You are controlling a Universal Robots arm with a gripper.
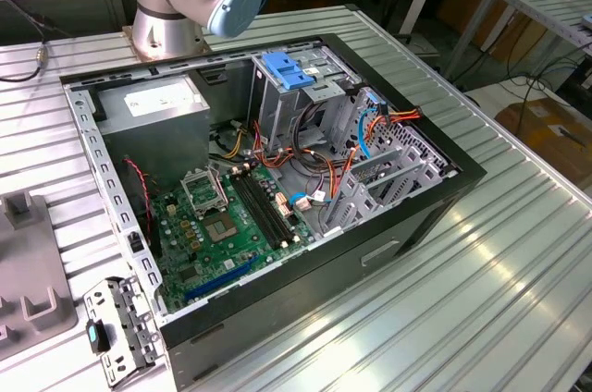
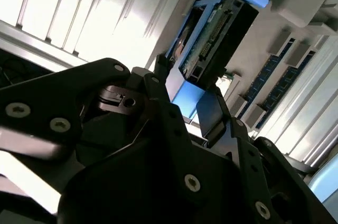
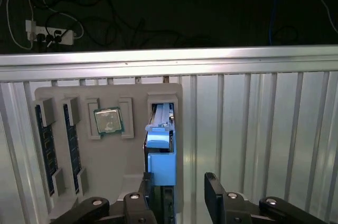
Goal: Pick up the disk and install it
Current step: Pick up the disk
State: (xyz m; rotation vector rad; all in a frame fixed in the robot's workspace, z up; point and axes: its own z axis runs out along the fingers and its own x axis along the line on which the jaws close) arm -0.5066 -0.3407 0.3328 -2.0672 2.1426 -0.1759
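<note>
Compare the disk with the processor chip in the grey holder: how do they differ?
The disk stands on edge in its slot; the processor chip lies flat. The disk is long with blue rails; the chip is a small, metal-topped square. The open claw is lined up over the disk, not over the chip. Both sit in the grey holder.

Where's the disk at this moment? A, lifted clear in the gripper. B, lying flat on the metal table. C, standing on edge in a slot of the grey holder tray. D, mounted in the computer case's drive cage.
C: in the first wrist view the disk stands on edge in a slot of the grey holder tray, beside the processor chip, and the gripper is open on either side of it, not clamped.
</note>
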